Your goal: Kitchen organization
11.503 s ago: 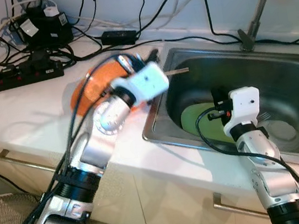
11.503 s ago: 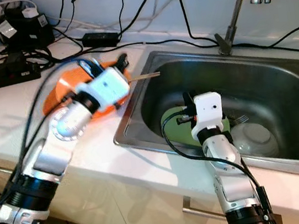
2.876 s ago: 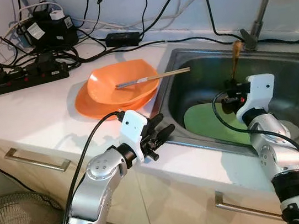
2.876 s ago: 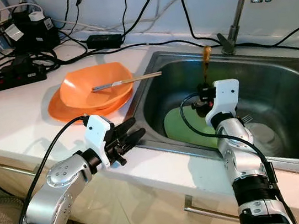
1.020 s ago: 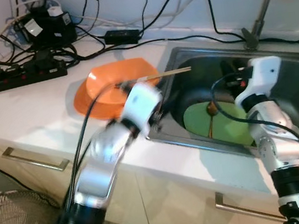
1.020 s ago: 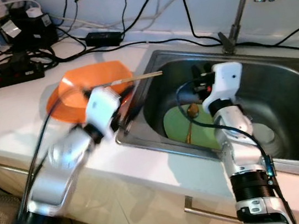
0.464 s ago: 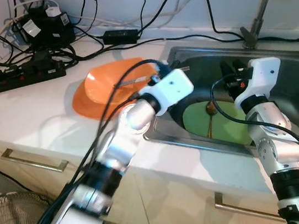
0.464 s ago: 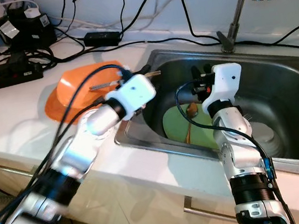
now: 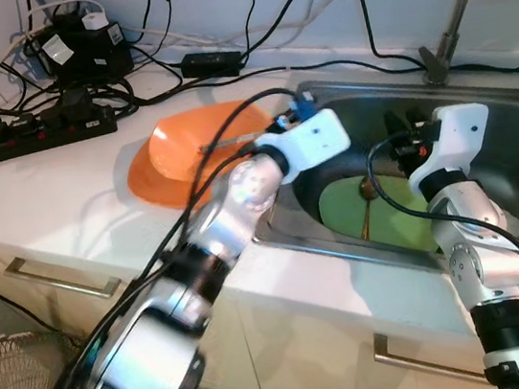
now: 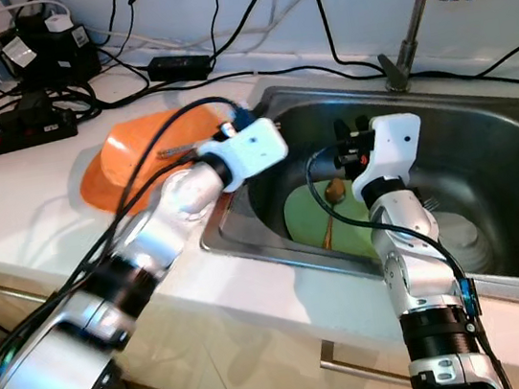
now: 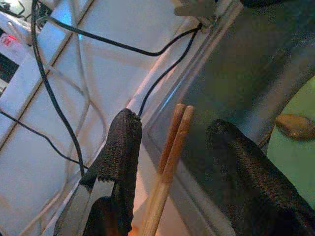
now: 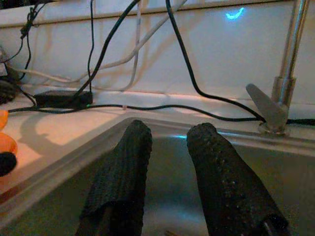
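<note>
Tidying looks only partly done: the left gripper [image 11: 172, 147] has its fingers spread around the chopsticks [image 11: 170, 152] at the sink's [image 9: 509, 111] left rim, not yet gripped, beside the orange bowls [image 9: 182, 157], while the right gripper [image 12: 170, 167], slightly parted and empty, hovers over the green plate [image 9: 388, 215] and wooden spoon [image 9: 365, 201].

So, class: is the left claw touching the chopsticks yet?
Apart. The left wrist view shows the chopsticks lying between the left claw's open fingers, with gaps on both sides.
</note>
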Available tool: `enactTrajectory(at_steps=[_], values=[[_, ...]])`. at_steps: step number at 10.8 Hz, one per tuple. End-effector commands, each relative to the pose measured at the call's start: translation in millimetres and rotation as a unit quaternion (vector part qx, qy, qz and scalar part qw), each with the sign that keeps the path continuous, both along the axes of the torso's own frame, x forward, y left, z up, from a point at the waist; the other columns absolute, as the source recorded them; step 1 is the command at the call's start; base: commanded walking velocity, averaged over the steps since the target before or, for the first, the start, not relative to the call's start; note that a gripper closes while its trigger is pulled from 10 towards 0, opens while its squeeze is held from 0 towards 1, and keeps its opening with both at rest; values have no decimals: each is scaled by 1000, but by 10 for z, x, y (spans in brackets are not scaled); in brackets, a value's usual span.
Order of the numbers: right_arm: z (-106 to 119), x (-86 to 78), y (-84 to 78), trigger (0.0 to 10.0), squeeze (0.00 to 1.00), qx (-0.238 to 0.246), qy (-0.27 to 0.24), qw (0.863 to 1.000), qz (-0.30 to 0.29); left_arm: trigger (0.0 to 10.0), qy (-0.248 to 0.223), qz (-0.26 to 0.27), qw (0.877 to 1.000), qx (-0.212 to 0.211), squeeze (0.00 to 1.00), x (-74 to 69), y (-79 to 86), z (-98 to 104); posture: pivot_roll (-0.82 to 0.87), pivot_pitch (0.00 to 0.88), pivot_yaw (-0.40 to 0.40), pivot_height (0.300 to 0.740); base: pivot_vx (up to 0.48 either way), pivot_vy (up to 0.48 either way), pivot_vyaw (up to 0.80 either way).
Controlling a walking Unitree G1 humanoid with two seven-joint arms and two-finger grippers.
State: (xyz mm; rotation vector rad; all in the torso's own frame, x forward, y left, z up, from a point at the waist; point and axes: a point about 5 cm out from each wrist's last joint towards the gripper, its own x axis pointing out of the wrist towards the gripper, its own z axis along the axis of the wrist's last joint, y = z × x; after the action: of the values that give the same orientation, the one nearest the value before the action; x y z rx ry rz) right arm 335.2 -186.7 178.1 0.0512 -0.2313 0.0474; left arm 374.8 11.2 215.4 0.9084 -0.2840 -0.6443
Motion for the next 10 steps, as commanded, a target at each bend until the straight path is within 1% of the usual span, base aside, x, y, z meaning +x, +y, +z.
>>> enactTrajectory(at_steps=[1, 2, 3, 4, 7, 9, 10], values=[[21, -11, -2, 10000, 0, -3, -1, 1000, -1, 10000, -12, 6, 1000, 14, 0, 41, -16, 33, 142, 32, 31, 740, 0, 0, 0], [20, -16, -8, 10000, 0, -2, -1, 1000, -3, 10000, -13, 12, 1000, 19, 0, 68, -23, 29, 139, 32, 32, 740, 0, 0, 0], [21, -22, -14, 10000, 0, -2, 0, 1000, -5, 2275, -13, 19, 1000, 22, 0, 96, -29, 25, 138, 33, 34, 740, 0, 0, 0], [22, -24, -20, 10000, 0, -1, -1, 1000, -6, 0, -14, 24, 999, 24, 0, 111, -27, 22, 138, 32, 35, 740, 0, 0, 0], [23, -17, -21, 10000, 0, -1, 0, 1000, -6, 0, -20, 26, 999, 27, 0, 133, -30, 33, 145, 33, 32, 740, 0, 0, 0], [22, -10, -19, 10000, 0, -1, 1, 1000, -5, 0, -27, 20, 999, 17, 0, 131, -47, 59, 147, 31, 30, 740, 0, 0, 0], [21, -8, -13, 10000, 0, -1, 1, 1000, -4, 0, -30, 22, 999, 19, 0, 133, -44, 61, 148, 28, 28, 740, 0, 0, 0]])
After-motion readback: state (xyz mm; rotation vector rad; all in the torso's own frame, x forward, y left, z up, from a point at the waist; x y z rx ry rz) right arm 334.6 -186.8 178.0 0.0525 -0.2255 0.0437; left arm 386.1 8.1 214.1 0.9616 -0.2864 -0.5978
